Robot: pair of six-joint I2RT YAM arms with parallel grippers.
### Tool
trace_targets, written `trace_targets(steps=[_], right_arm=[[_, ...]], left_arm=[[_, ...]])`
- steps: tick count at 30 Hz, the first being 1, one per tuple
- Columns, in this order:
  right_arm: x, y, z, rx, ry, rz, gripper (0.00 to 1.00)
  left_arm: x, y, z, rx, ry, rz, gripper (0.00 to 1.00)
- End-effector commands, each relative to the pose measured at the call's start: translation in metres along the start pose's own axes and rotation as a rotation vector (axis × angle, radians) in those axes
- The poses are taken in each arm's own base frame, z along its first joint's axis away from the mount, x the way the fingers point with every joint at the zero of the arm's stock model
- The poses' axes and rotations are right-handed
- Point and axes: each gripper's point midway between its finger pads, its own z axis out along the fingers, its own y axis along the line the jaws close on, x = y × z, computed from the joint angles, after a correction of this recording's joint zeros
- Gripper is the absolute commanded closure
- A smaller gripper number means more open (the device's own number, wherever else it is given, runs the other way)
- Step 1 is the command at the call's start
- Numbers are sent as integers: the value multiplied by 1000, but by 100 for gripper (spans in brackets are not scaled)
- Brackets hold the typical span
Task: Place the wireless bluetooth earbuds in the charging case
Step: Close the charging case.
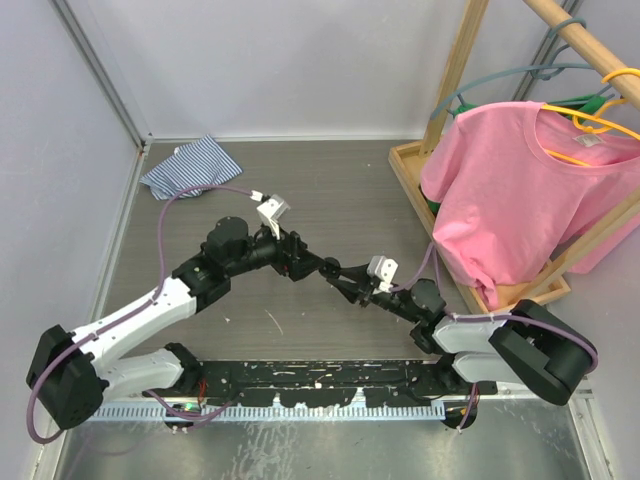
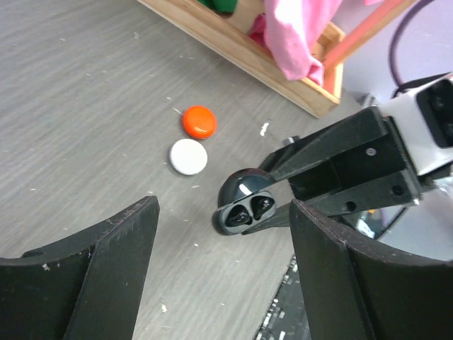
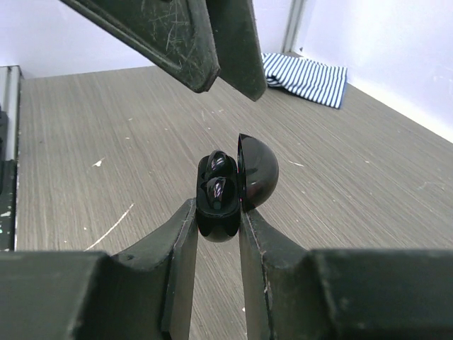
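Between the black fingers of the right gripper sits the charging case, clamped by its base from both sides. It is a small, glossy black, rounded shell, and its domed lid stands hinged open. Both wireless bluetooth earbuds lie side by side in their wells, shiny black like the case.

Just beside it hangs the left gripper. Its broad, scuffed matte fingers are spread wide, holding nothing and touching nothing. The two arms meet tip to tip over the middle of the table, and the case looks lifted off the surface.

Farther out on the table lie two closed, smooth domed round cases, one orange and one white, close together but apart. The tabletop is grey-brown wood grain, flecked with thin white scratches.

A crumpled blue-striped cloth lies in the far left corner. Along the right edge stands a pale wooden rack with a tray-like base. A pink T-shirt hangs from it on a yellow hanger. Plain pale walls close the table in.
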Motion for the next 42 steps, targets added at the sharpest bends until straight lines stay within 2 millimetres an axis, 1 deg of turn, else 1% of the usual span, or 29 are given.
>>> trace_targets(steps=[1, 5, 9, 13, 20, 29, 34, 36, 38, 42], right_arm=[[-33, 11, 13, -95, -95, -35, 98], [-35, 20, 19, -159, -87, -15, 98], [-40, 21, 23, -173, -96, -3, 98], [-41, 23, 24, -184, -97, 9, 98], [-39, 25, 25, -204, -85, 36, 98], [-32, 23, 27, -207, -54, 70, 97], [-26, 21, 28, -201, -19, 86, 96], [-24, 19, 28, -193, -2, 99, 96], [-18, 16, 28, -174, 32, 122, 96], [-9, 8, 25, -112, 94, 177, 96]], left_arm=[[-19, -32, -9, 169, 15, -69, 24], [-20, -37, -9, 228, 34, -120, 24], [-13, -42, -7, 275, 82, -158, 25], [-10, -47, -8, 322, 98, -177, 27], [-12, -62, -13, 421, 99, -183, 32], [-18, -72, -19, 471, 87, -156, 35], [-18, -65, -21, 431, 78, -139, 36], [-17, -58, -22, 391, 73, -132, 35], [-16, -47, -23, 319, 60, -112, 34], [-15, -10, -28, 86, -4, -64, 30]])
